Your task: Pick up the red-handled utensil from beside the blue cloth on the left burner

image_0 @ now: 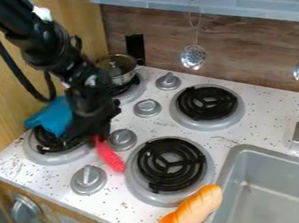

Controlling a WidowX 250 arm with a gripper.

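left of the burner nearest the sink [135, 178], we see the red utensil [108, 154] just beneath the gripper [92, 132]; we cannot tell whether that is clenched or released. we judge the utensil light, fairly stiff, best held mid-length.

Your claw [91, 133] is black; beside it you have a teal-blue cloth [54, 116] and a pinkish-red slim object [110, 155]. Your tabletop [141, 134] is white with dark speckles, its coil burners [207, 102] black on grey pans. The bread roll [191, 211] shows you golden orange with paler stripes, the sink [281, 190] grey, the backsplash panel [155, 42] brown with streaky wood grain.
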